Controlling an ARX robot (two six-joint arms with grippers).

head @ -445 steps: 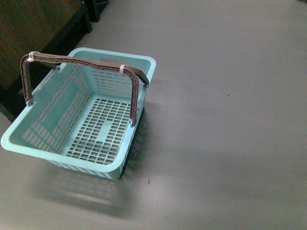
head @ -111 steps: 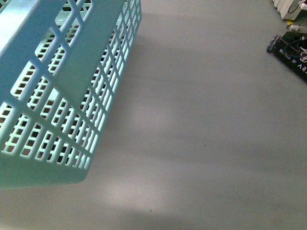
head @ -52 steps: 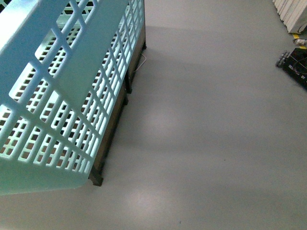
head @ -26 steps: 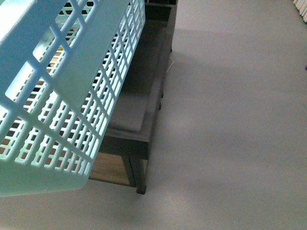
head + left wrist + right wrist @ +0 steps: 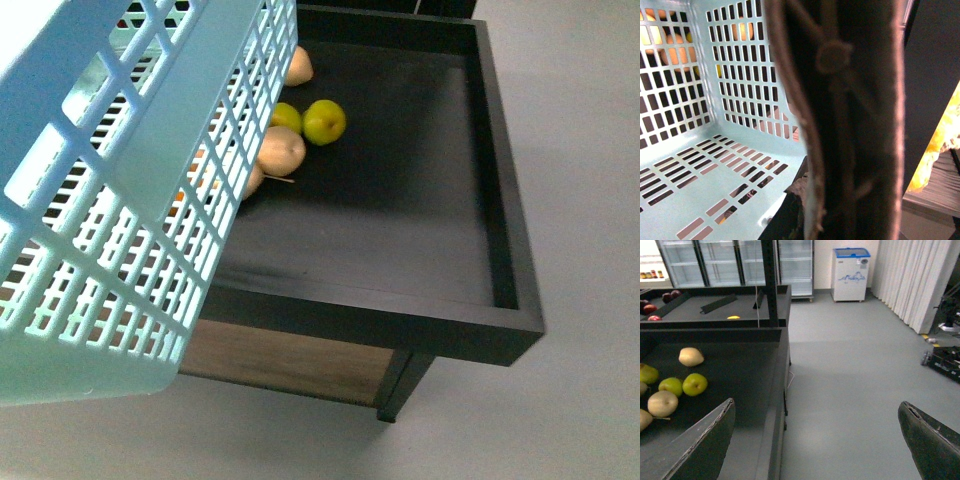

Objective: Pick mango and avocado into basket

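So this is the fetch-the-fruit stage, nothing picked yet. The basket (image 5: 130, 200) hangs in the air on the robot's left, tilted and right up against the front camera, partly over the near-left of the black bench (image 5: 505, 200). It's empty as far as the left wrist view shows. That view is mostly the brown handle (image 5: 840, 125) up close, so I can't tell how the left gripper's jaws are set; my guess is that arm is carrying it.

The right gripper (image 5: 816, 404) has its jaws spread wide with nothing between them, above the bench edge.

On the bench I only see green round fruit (image 5: 324, 121), tan pears (image 5: 281, 150) and, through the basket's mesh, some orange fruit. No clear mango or avocado. There's a small yellow speck (image 5: 733, 317) in a further tray that might be the mango, too small to call.

Next move, I'd say: find the mango and avocado first, then send the right arm in without grabbing the lookalikes.
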